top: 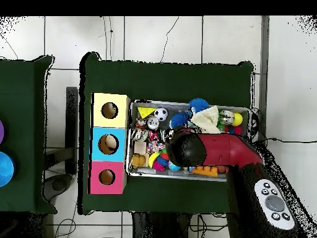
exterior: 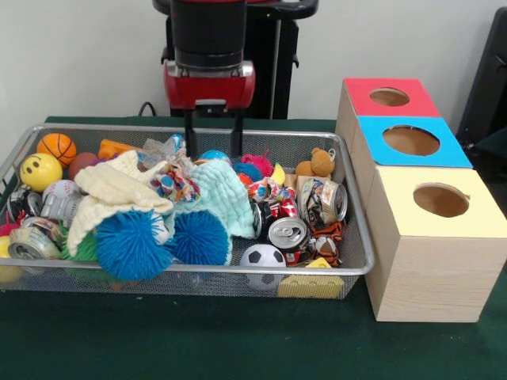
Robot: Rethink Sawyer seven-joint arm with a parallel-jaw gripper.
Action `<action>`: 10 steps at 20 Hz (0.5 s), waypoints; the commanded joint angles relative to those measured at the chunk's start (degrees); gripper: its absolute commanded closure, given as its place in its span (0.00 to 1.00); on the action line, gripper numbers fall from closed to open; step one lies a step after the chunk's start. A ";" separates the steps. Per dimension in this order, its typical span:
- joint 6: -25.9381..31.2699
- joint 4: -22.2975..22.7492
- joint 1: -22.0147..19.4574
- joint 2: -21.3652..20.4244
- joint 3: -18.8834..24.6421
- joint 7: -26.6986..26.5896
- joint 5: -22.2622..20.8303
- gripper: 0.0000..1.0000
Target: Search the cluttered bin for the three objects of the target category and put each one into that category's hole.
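Gripper (exterior: 214, 136): fingers spread, empty, hanging over the far side of the bin (exterior: 198, 271). Fabric bundle (exterior: 174, 184) (patchwork, half-buried) lies among knitted cloths near centre; best approached straight down, avoiding the blue spiky balls (exterior: 131, 244). Yellow-faced box's hole (exterior: 440, 200) waits just right of the bin.

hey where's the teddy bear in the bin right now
In the front view the brown teddy bear sits at the bin's far right corner, against the far rim, just behind the crushed cans.
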 commanded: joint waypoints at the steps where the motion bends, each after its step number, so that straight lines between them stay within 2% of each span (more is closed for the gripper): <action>1: 2.51 0.93 1.91 0.35 -4.55 10.44 1.75 0.00; 5: -0.50 -0.51 2.36 3.13 -5.56 9.76 1.51 0.00; 10: -2.55 -0.93 3.62 3.99 -7.16 10.57 1.45 0.00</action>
